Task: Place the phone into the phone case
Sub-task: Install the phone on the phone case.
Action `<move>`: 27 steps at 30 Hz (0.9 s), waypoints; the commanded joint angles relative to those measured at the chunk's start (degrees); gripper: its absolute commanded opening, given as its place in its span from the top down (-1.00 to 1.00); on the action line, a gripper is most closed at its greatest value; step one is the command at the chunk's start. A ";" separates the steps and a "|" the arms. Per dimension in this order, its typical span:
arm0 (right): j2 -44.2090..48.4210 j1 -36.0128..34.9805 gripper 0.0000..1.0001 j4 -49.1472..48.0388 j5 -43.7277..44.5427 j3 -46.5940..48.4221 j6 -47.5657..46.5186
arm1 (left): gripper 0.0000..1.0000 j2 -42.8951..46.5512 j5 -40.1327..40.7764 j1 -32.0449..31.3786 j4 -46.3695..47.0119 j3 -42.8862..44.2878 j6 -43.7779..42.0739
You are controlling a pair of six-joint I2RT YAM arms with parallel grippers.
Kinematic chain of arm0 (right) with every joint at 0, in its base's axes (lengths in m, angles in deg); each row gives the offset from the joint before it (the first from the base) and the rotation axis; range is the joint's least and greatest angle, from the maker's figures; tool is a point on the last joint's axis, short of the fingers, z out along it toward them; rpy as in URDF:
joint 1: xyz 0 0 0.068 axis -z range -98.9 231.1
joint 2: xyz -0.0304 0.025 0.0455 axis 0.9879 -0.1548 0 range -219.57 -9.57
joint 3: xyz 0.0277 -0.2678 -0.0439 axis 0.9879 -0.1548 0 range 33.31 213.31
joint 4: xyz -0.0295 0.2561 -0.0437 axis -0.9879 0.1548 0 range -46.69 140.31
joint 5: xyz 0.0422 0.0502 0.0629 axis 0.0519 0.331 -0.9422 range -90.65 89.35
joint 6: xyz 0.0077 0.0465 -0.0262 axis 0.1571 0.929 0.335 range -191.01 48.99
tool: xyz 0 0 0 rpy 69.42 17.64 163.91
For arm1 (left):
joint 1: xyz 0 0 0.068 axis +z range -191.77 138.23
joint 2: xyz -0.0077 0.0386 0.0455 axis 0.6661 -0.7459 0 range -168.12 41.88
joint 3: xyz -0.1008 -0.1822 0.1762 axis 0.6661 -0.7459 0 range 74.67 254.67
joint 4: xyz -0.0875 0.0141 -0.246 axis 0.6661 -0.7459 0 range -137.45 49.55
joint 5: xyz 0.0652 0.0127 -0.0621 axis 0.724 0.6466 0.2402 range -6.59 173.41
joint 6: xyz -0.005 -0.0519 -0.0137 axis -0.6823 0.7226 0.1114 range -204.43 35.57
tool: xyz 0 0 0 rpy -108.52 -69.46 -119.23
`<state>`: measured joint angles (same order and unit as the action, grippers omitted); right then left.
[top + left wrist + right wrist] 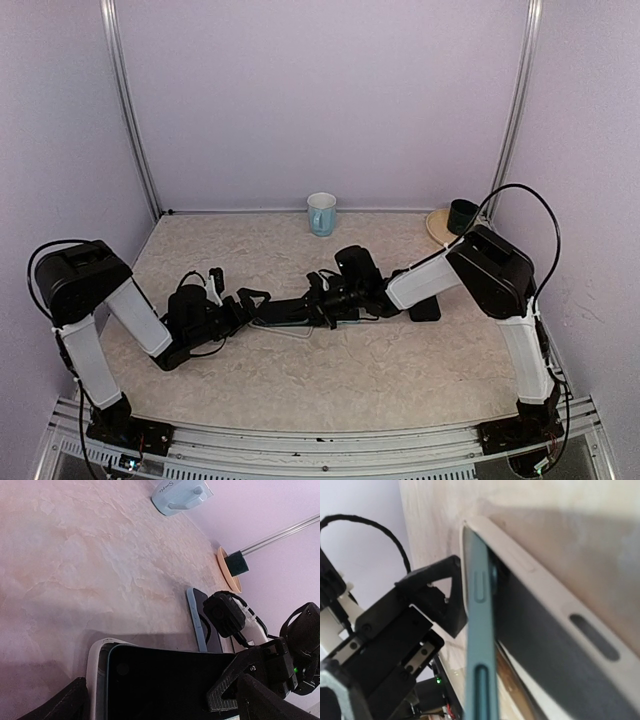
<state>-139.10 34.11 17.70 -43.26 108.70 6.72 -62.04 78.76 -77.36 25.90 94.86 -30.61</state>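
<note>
The phone (295,308), black-screened with a teal frame, lies mid-table between my two grippers. Beneath it is the pale phone case (292,327). In the left wrist view the phone (165,680) has its corner sitting just inside the case's white rim (95,660). In the right wrist view the phone's teal edge (480,630) stands tilted off the case's grey inside (545,645), with a gap between them. My right gripper (322,298) is shut on the phone, one ribbed finger (235,682) on the screen. My left gripper (243,305) is open, its fingers either side of the phone's end.
A light blue mug (321,213) stands at the back wall. At the back right a dark cup (462,215) sits on a tan plate (436,226). A second dark slab (425,308) with a blue edge lies right of the right gripper. Walls close in on three sides.
</note>
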 commanded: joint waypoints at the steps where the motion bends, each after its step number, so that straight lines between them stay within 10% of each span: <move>1: -2.45 -1.35 1.00 -1.81 -1.07 -0.10 2.12 | -0.98 -2.45 -4.02 -2.15 2.03 0.58 1.98; 27: -6.34 -2.09 1.00 -5.51 -5.48 2.55 1.49 | -0.98 -5.99 -6.46 -2.20 5.30 0.04 3.85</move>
<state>-142.80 34.27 13.48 -46.10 111.04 7.90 -66.17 79.99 -77.84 34.03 94.75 -29.14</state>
